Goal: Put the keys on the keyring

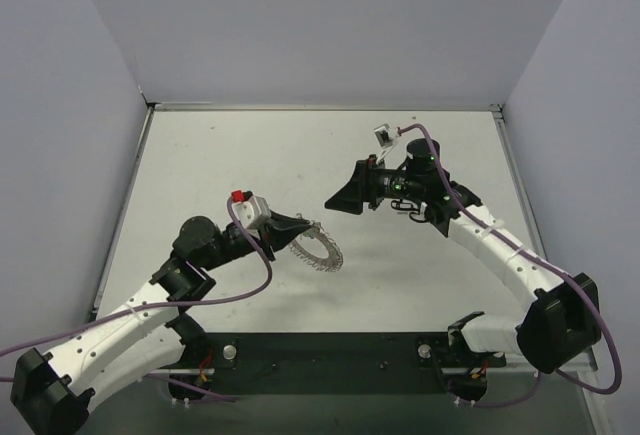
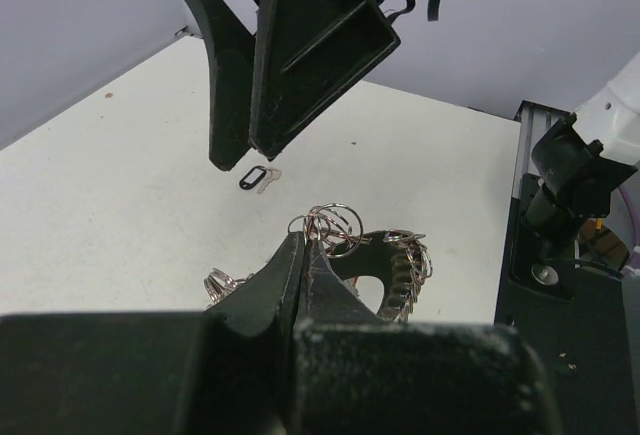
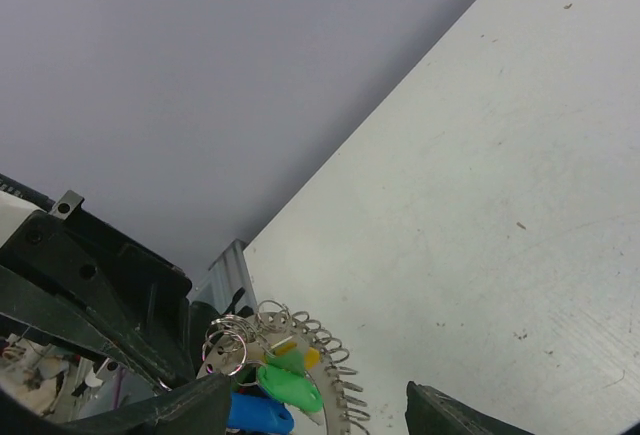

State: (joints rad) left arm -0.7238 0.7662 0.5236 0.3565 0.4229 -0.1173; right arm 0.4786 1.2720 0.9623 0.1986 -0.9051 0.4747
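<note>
A robotics lab test cell is showing here.
Plain pale walls [image 1: 330,25] are closing a white table [image 1: 220,155] on three sides; a black base plate [image 1: 330,350] is carrying two bolted robot arms [image 1: 120,330], and purple cables [image 1: 268,273] are running along them.

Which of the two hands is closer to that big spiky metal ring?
Left. The left hand grips the keyring at its rim. The right hand hangs open, apart from it, farther back over the table.

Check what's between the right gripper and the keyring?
Left wrist view: a small dark loop lies on the table below the fingers of the right gripper, beyond the keyring; otherwise bare table.
</note>
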